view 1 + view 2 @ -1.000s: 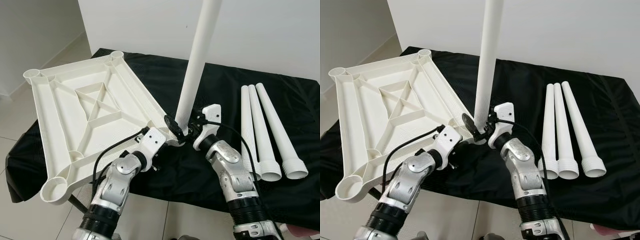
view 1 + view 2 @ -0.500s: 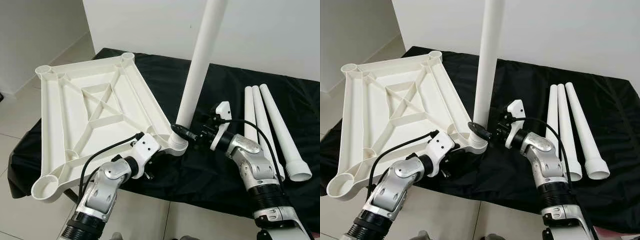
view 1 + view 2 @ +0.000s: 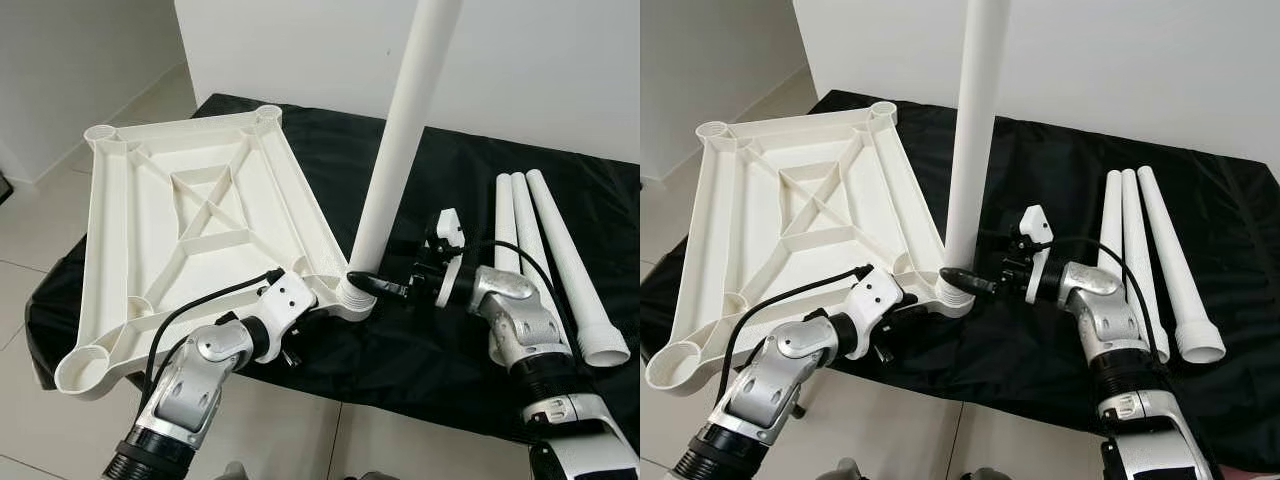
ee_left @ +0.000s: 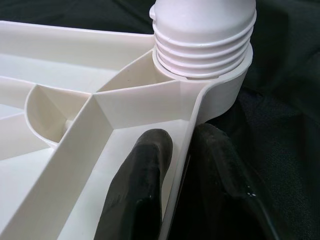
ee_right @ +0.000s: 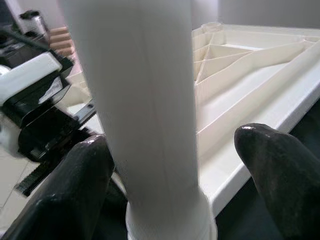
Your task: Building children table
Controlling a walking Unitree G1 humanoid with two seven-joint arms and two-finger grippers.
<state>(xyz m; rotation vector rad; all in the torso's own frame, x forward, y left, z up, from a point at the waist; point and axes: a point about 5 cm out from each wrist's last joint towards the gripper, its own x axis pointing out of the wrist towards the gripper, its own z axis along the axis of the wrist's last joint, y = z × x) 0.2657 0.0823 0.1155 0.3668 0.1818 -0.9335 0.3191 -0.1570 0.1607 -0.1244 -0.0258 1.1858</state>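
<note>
- Bench [image 3: 330, 150], draped in black, carries the upturned tabletop [image 3: 190, 230]; three spare legs [image 3: 545, 260] lie close together.
- Upright leg [image 3: 400, 150] is seated in the near corner socket; cross-threading could follow from any tilt.
- Left hand [image 4: 182, 165] is pinched on the tabletop rim.
- Right hand [image 5: 170, 165] is spread around the leg, having swung round since a second ago.

Bare black cloth [image 3: 420, 340] between upright leg [image 3: 400, 150] and three loose legs [image 3: 540, 250].

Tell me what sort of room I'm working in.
Likely a room in a home: tiled floor, plain white wall, and a black-draped table used as a bench for the tabletop and legs.
</note>
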